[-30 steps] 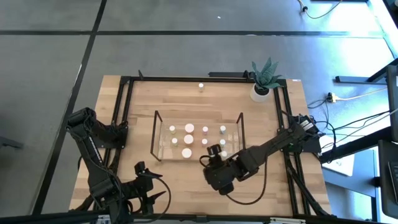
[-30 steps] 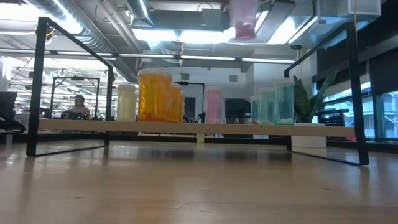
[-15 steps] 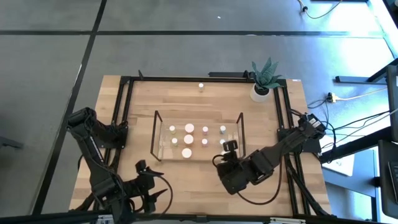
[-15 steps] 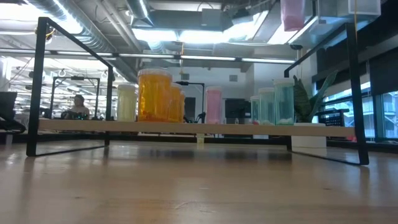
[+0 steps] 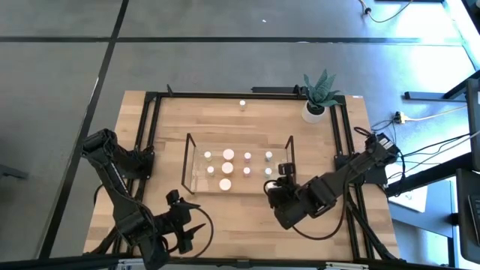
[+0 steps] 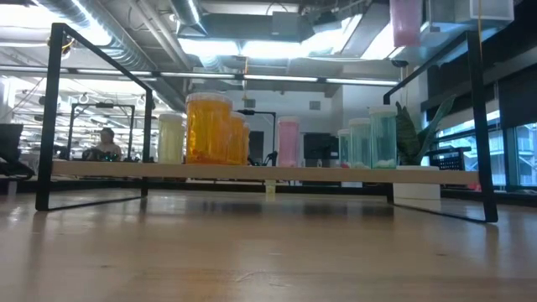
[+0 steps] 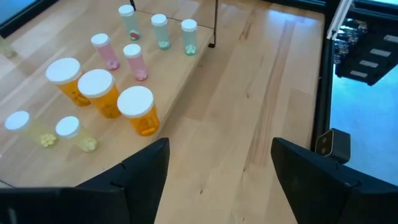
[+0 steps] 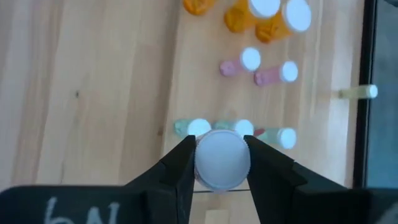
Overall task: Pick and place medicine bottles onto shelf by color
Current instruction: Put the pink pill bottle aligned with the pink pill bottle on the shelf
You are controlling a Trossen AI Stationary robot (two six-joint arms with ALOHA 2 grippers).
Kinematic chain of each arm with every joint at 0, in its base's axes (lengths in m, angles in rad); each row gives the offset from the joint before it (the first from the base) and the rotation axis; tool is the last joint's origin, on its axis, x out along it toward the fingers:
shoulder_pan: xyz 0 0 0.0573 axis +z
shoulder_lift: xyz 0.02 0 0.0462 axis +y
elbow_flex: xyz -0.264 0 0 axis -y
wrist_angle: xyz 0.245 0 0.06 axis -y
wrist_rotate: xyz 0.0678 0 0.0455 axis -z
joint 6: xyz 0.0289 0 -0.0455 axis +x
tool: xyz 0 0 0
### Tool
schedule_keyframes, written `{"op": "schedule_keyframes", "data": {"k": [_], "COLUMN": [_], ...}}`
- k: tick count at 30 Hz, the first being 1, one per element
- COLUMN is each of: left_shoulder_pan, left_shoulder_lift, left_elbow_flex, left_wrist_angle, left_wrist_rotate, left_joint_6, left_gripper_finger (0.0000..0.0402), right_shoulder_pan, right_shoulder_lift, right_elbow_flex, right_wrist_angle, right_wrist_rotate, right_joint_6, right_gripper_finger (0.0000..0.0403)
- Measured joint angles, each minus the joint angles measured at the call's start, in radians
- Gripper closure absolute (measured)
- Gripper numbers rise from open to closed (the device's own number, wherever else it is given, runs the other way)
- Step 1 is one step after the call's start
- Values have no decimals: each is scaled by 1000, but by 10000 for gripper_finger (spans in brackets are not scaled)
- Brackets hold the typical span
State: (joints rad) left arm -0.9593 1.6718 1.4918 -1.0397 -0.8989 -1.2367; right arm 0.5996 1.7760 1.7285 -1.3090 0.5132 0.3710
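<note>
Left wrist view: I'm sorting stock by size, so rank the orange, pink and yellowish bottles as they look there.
1. Orange bottles, clearly largest.
2. Pink bottles and yellowish bottles: look alike, unranked; the yellowish ones sit nearer the camera.

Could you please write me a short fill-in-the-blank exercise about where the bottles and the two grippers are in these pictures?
1. The right gripper is shut on a bottle with a ____ body.
2. The three big bottles on the shelf have ____ bodies.
3. One small bottle stands alone on the table, off the shelf, on the same far side as the ____.
4. The left gripper is ____ and holds nothing.

Missing words: pink; orange; plant; open
</note>
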Motion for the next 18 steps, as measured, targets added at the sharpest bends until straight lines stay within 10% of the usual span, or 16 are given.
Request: {"op": "schedule_keyframes", "data": {"k": [18], "left_shoulder_pan": [29], "left_shoulder_lift": [0], "left_elbow_flex": [0], "left_wrist_angle": [0], "left_wrist_rotate": [-1], "left_joint_6": [17], "left_gripper_finger": [127], "right_shoulder_pan": [-85], "right_shoulder_lift": [-55], "right_elbow_flex": [-149], "right_wrist_angle": [440], "right_wrist_rotate": [-130], "right_joint_6": [-100], "right_gripper_finger": [276]}}
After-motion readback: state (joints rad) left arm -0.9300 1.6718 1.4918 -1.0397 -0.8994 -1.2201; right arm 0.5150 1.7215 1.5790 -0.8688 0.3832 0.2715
